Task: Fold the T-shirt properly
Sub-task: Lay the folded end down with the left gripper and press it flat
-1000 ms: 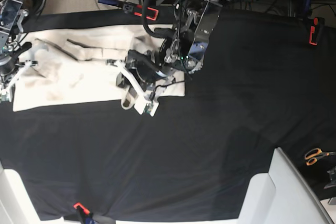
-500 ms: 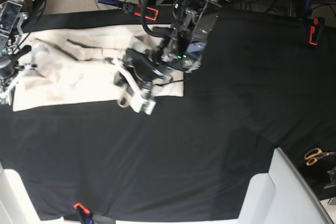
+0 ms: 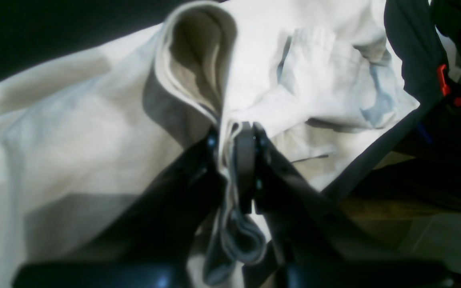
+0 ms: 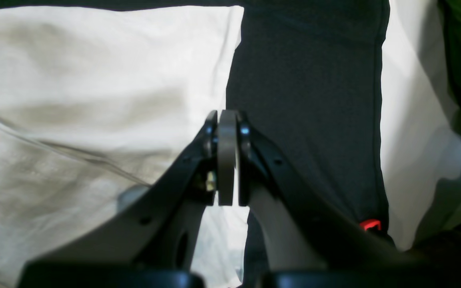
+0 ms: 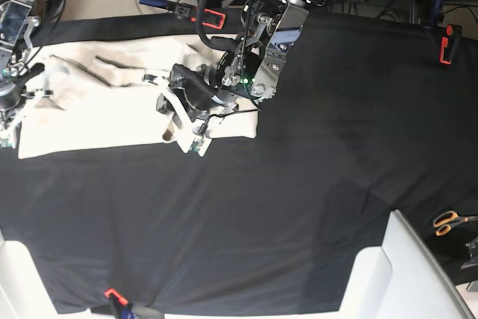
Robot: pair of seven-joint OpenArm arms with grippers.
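The cream T-shirt (image 5: 97,110) lies spread on the black table cloth (image 5: 299,207) at the upper left. Its right part is bunched under the left arm. My left gripper (image 5: 187,138) is over the shirt's right half and shut on a raised fold. In the left wrist view the T-shirt (image 3: 74,132) loops up between the fingers of the left gripper (image 3: 230,134). My right gripper (image 5: 9,128) hovers at the shirt's left edge. In the right wrist view this right gripper (image 4: 227,118) is shut, pads together with no cloth between, above the T-shirt (image 4: 94,80) beside a strip of black cloth (image 4: 306,80).
Red clamps (image 5: 446,44) (image 5: 209,16) (image 5: 112,294) pin the table cloth at its edges. Orange-handled scissors (image 5: 448,222) lie at the right edge. A white bin-like object (image 5: 403,274) stands at the bottom right corner.
My left gripper has carried the pinched fold leftward and slightly up across the shirt. The shirt's right edge has drawn in with it. The right arm has hardly moved.
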